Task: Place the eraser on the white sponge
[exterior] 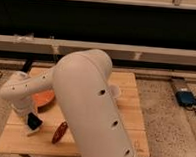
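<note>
The gripper (33, 123) is being held low over the front-left part of the wooden bench (129, 115), just in front of the orange bowl (43, 97). A small black block, taken to be the eraser (34, 121), is being seen near the open fingers. A slim dark-red oblong (59, 132) is lying just beside it. The white sponge is not being shown; it is probably being hidden by the large arm (89, 107). The carry step is judged not to be in hand. Next, the sponge is to be located and the eraser placed flat onto it.
</note>
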Available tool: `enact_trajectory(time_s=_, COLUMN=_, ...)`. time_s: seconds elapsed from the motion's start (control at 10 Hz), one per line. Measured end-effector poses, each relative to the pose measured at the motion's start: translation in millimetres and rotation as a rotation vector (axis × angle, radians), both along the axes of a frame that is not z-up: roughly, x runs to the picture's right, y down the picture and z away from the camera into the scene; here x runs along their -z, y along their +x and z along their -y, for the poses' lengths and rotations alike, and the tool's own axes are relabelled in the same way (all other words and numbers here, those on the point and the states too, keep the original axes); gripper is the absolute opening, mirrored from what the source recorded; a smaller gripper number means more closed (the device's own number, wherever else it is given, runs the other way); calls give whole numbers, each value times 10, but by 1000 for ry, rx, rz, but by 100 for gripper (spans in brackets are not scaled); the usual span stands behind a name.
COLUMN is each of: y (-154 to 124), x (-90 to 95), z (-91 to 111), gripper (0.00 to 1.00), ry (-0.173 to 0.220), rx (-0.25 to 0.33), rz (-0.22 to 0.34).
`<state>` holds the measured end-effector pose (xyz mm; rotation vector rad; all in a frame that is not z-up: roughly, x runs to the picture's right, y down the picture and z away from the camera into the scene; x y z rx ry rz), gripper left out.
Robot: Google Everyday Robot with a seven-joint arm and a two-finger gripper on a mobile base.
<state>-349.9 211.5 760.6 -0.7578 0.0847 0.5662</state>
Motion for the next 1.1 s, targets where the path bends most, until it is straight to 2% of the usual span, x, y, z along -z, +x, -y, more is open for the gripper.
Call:
enact_trajectory(time_s=0.5, y=-156, x=132, z=39, gripper=80, ry=6, rx=6, rz=58)
enact_trajectory(time_s=1.1, y=-166, x=143, z=44, gripper=80, ry=7, rx=2, rz=63)
